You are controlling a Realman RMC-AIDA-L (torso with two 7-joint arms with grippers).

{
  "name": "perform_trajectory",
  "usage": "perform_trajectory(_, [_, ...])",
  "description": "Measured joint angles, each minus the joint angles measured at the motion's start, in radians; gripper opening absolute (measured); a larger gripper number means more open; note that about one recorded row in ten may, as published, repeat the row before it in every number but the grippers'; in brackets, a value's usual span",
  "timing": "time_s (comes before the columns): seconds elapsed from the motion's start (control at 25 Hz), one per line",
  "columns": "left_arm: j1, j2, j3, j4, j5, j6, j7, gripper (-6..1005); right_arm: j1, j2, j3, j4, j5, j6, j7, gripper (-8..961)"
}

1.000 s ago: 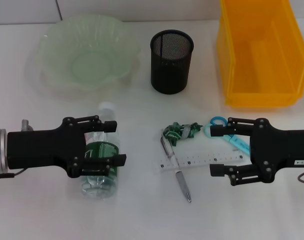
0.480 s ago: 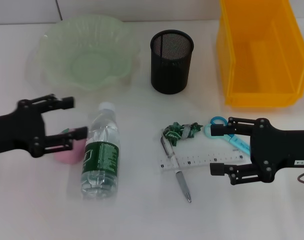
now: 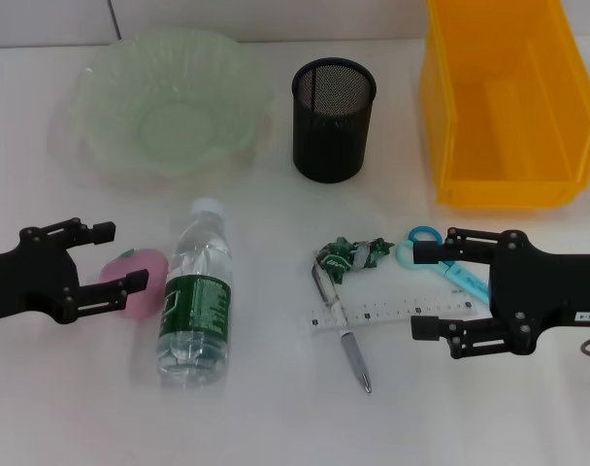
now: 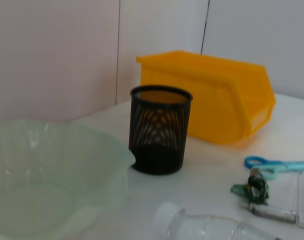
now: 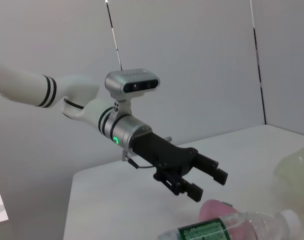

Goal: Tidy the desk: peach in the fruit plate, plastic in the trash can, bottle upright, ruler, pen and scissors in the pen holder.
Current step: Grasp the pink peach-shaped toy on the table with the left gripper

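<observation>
- Left gripper (image 3: 111,257) has pulled back off the clear plastic bottle (image 3: 193,291) toward the left edge, jaws wide, just short of the pink peach (image 3: 135,269).
- Right gripper (image 3: 433,291) hovers wide open over the transparent ruler (image 3: 392,315).
- Nothing is sorted yet; the bottle lies flat.

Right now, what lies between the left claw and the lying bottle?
In the head view, the pink peach lies between the open left claw and the bottle, beside the bottle's label.

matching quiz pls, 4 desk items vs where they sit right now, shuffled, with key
Items:
1. peach
2. bottle
3. pen
4. pen holder

Places:
A. lying across the ruler
B. standing between fruit plate and trash can
C. between the open left gripper and the bottle
D. lying flat, cap toward the fruit plate

Pairs: 1-C, 2-D, 3-A, 4-B
</observation>
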Motion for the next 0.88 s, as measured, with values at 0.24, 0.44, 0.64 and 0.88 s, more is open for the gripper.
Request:
perform_trajectory(0.24, [-0.002,-0.010,0.007,-0.001,0.027,-0.037,0.007,793,0.000,0.000,0.001,0.002,0.000,0.000,0.001,841])
perform_trajectory(0.44, [-0.002,-0.015,0.009,-0.002,0.049,-0.063,0.008,792,-0.005,0.000,0.003,0.006,0.000,0.001,0.001,841])
perform_trajectory(0.64, [-0.006,-0.018,0.014,-0.002,0.057,-0.092,0.009,791,-0.008,0.000,0.005,0.008,0.000,0.002,0.001,841])
perform_trajectory(0.88, [-0.013,-0.018,0.052,-0.003,0.074,-0.124,0.011,614,-0.010,-0.001,0.006,0.008,0.000,0.002,0.001,840])
